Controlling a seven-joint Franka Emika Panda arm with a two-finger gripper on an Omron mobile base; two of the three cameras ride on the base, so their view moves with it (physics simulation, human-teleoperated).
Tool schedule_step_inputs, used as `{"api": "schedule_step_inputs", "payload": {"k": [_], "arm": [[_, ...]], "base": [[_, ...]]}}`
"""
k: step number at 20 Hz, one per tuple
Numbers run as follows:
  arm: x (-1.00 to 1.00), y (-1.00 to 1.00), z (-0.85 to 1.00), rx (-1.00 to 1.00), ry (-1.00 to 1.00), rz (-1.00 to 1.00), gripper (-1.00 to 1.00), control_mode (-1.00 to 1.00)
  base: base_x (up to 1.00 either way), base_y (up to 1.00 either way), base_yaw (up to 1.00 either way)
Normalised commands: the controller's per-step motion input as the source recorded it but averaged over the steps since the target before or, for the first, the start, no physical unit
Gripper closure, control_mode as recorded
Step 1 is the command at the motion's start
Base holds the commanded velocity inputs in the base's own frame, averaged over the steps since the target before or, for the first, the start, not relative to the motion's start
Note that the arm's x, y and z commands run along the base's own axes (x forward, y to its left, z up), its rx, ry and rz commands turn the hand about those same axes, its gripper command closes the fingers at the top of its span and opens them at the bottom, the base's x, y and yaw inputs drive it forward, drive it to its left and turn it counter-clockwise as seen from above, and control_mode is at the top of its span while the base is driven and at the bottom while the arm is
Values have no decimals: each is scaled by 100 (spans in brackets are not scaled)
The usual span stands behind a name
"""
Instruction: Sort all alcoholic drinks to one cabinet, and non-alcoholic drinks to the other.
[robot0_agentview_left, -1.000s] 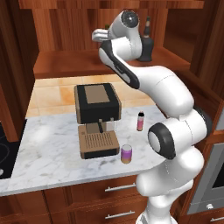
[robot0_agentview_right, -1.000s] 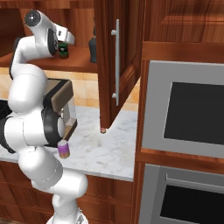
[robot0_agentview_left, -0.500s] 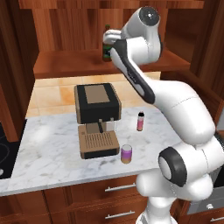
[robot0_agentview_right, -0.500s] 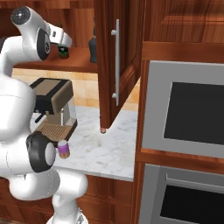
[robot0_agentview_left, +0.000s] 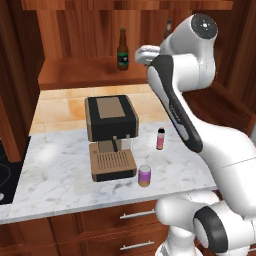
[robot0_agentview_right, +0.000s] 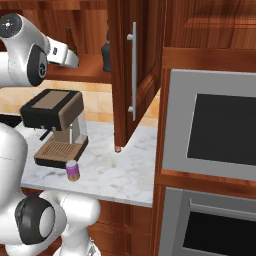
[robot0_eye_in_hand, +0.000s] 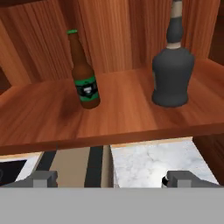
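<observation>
On the cabinet shelf (robot0_eye_in_hand: 48, 113), seen from the hand view, the brown beer bottle (robot0_eye_in_hand: 84, 75) stands upright at the left, and the squat dark grey bottle (robot0_eye_in_hand: 172, 72) stands upright to its right, well apart from it. The gripper (robot0_eye_in_hand: 113, 178) is held off the shelf's front edge with its jaws spread wide and nothing between them. In the left base view, the coffee machine (robot0_agentview_left: 111, 135) sits on the marble counter (robot0_agentview_left: 55, 170); the purple can (robot0_agentview_left: 144, 176) is placed just beside its tray, and the pink bottle (robot0_agentview_left: 160, 138) stands farther right, near the arm.
</observation>
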Motion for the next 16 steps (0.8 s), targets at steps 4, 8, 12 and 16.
{"api": "schedule_step_inputs", "payload": {"k": [4, 8, 12, 16], "arm": [[-100, -2, -19, 0, 10, 0, -100, -100], [-100, 0, -41, -2, 9, -3, -100, -100], [-81, 11, -49, -3, 4, -13, -100, -100], [-57, 22, -45, -4, 2, -18, -100, -100]], "base": [[0, 0, 0], [0, 0, 0], [0, 0, 0], [0, 0, 0]]}}
